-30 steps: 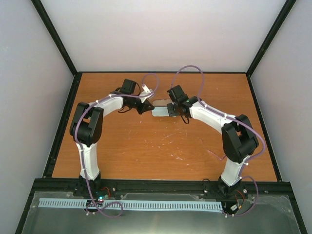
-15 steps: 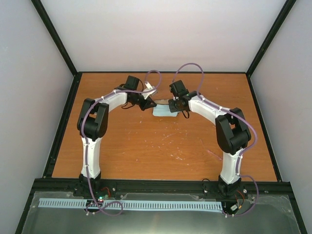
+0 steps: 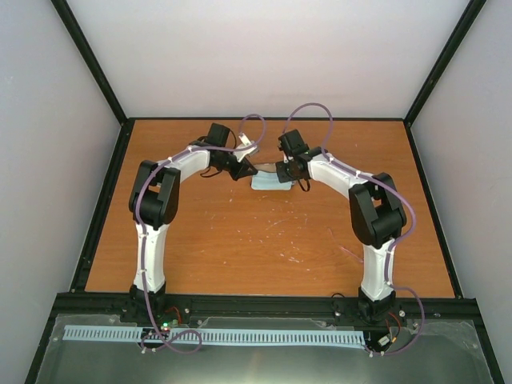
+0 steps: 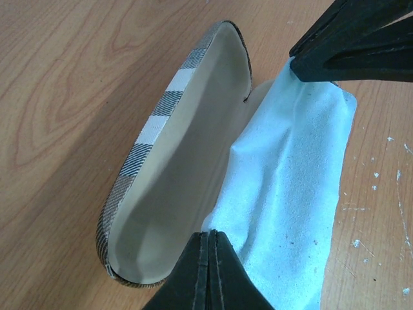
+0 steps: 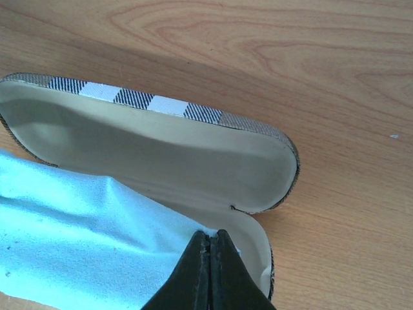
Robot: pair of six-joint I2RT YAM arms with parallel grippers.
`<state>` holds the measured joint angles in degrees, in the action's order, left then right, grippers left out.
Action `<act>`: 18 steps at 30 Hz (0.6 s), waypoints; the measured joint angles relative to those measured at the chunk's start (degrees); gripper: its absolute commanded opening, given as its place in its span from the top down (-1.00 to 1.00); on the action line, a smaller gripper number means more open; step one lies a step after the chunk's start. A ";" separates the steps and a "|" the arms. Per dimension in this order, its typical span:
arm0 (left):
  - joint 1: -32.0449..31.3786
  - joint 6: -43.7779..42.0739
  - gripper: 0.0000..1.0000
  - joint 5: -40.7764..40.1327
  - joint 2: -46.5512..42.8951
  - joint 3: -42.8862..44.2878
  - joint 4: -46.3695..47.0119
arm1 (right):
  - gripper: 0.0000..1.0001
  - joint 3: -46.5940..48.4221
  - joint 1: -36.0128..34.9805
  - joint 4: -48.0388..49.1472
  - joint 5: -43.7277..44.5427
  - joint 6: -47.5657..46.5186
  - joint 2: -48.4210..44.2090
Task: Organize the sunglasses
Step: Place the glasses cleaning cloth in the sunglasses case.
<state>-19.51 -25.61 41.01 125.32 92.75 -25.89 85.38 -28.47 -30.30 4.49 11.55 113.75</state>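
The open plaid case [image 4: 148, 129] lies far centre on the table, cream lining up; it also shows in the right wrist view [image 5: 161, 155]. A pale blue cloth [image 4: 290, 174] is draped over its lower half and shows in the top view [image 3: 270, 182] and the right wrist view [image 5: 77, 245]. My left gripper [image 4: 211, 234] is shut on one cloth corner at the case's left end [image 3: 250, 171]. My right gripper [image 5: 211, 236] is shut on the opposite corner [image 3: 286, 173]. The sunglasses are not visible.
The case sits on the orange wooden table [image 3: 264, 240], with black frame rails along its edges and white walls behind. Faint white scuffs [image 3: 280, 220] mark the middle of the table. A purple cable loops above each wrist.
Both grippers have moved slightly toward the back, carrying the cloth over the case. Both elbows have swung inward. Both grippers stay shut on the cloth.
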 measured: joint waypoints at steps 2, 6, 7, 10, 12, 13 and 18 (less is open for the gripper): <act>0.00 0.00 0.99 -0.02 0.11 0.02 0.00 | 0.94 0.09 0.00 0.00 -0.33 -0.11 0.48; 0.00 -0.09 0.99 -0.04 0.61 0.02 0.02 | 0.94 0.17 0.04 0.02 -0.66 -0.20 1.27; 0.00 -0.20 0.99 -0.04 0.81 0.02 0.02 | 0.94 0.31 0.07 0.04 -0.68 -0.22 1.42; 0.00 -0.44 0.99 -0.09 1.42 0.02 0.02 | 0.94 0.61 0.24 0.11 -0.72 -0.22 1.81; 0.00 -0.46 0.99 -0.15 1.77 0.02 0.04 | 0.94 0.81 0.37 0.07 -0.72 -0.24 1.86; 0.00 -0.46 0.99 -0.28 1.95 0.04 0.04 | 0.94 1.14 0.44 0.02 -0.72 -0.28 2.03; 0.13 -0.48 0.99 -0.59 3.06 1.31 0.15 | 0.94 3.54 0.79 0.13 -0.87 -0.96 3.48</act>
<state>-19.38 -26.09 40.42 128.38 94.06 -25.74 88.92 -27.68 -30.17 3.62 10.59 117.23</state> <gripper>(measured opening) 0.009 0.031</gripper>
